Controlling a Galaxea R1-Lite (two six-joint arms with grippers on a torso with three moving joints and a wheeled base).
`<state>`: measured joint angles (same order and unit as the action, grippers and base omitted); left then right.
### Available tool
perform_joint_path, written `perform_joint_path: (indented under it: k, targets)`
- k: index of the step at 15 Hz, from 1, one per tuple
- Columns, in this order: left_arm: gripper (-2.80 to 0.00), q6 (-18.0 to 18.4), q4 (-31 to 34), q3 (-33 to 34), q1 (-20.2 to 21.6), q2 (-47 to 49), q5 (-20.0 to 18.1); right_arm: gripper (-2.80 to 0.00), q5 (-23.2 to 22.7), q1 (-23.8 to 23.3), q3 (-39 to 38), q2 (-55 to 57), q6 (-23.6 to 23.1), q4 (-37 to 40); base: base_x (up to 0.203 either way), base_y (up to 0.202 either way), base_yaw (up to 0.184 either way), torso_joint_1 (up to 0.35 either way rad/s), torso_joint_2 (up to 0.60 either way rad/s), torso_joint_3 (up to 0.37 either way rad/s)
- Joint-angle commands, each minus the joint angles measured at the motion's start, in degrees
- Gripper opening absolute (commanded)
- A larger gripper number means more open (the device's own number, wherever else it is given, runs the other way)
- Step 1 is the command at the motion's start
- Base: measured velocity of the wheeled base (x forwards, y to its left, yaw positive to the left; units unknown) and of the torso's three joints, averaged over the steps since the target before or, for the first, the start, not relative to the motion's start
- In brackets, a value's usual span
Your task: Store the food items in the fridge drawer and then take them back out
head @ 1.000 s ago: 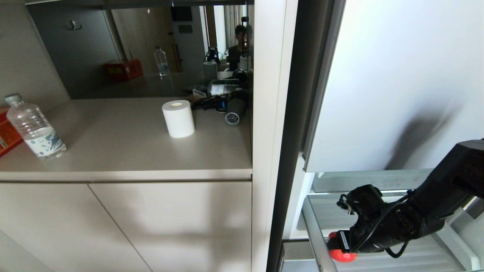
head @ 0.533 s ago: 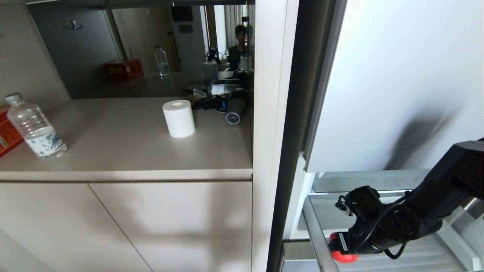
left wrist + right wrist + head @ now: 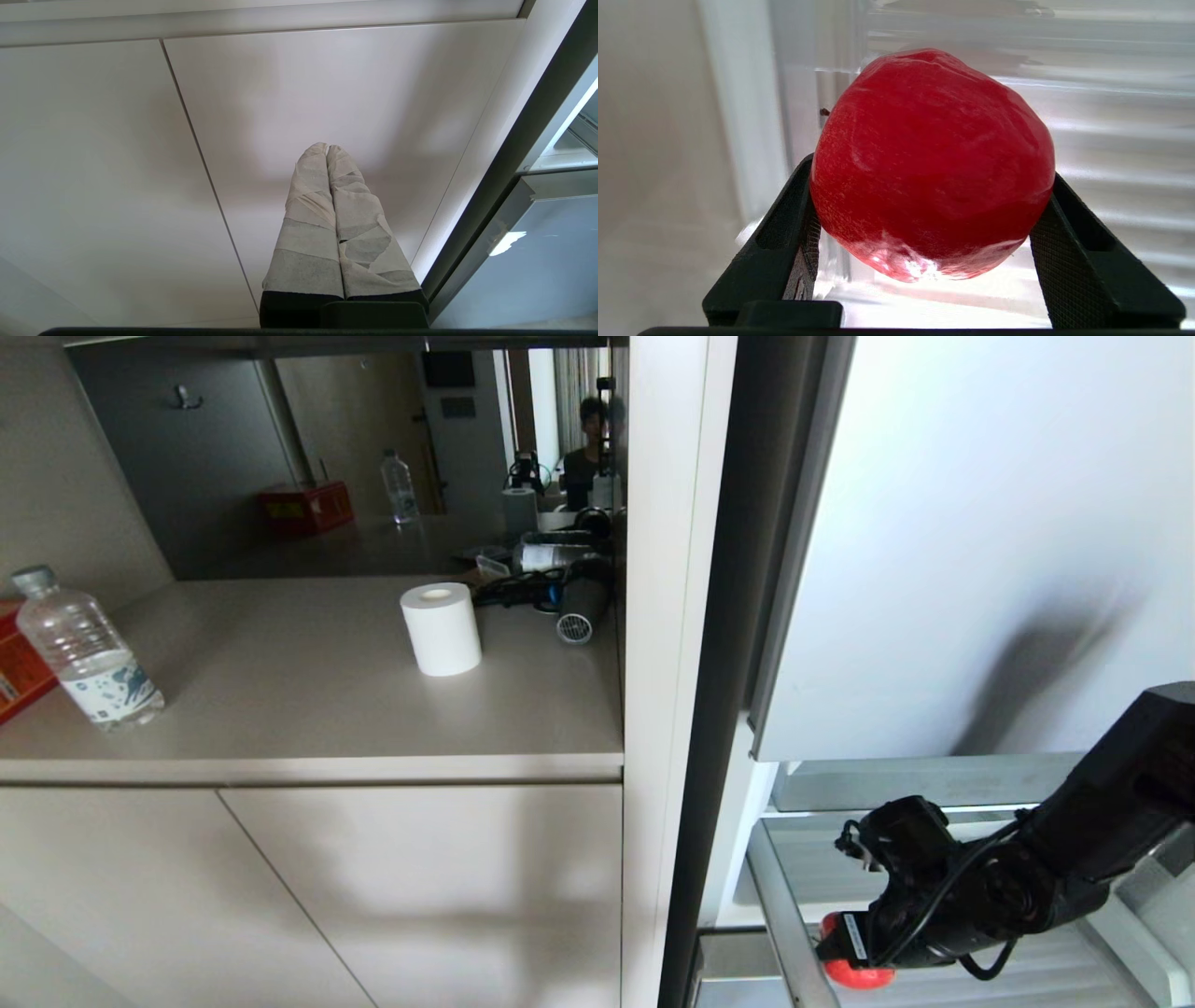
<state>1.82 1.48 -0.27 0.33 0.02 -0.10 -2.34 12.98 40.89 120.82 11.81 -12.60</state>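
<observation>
Red apple (image 3: 931,163) sitting in drawer (image 3: 1074,980); we're pinching it with right gripper (image 3: 924,224), judging retrieval starting; left gripper (image 3: 329,154) pressed together.

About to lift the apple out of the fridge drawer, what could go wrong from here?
The right hand pinches the smooth red apple only at its widest sides, so it may slip. The apple sits close to the fridge drawer side wall, so it could bump that on the way out.
</observation>
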Motion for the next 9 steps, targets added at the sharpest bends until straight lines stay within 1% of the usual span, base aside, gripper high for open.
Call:
perform_joint_path:
  k: [1,7,8,9]
  targets:
    - [-2.8,0.0,0.0,0.0,0.0,0.0,0.0,-2.8,0.2,0.0,-1.0,-3.2,0.1,-0.1,0.0,0.0,0.0,0.0,0.0,0.0]
    - [-2.8,0.0,0.0,0.0,0.0,0.0,0.0,-2.8,0.6,0.1,-6.7,-11.2,0.1,-0.3,0.0,0.0,0.0,0.0,0.0,0.0]
    - [-2.8,0.0,0.0,0.0,0.0,0.0,0.0,-2.8,1.4,0.1,-7.3,-12.5,0.3,-0.3,0.0,0.0,0.0,0.0,0.0,0.0]
    - [-2.8,0.0,0.0,0.0,0.0,0.0,0.0,-2.8,3.3,0.1,-8.2,-13.9,0.5,-0.4,0.0,0.0,0.0,0.0,0.0,0.0]
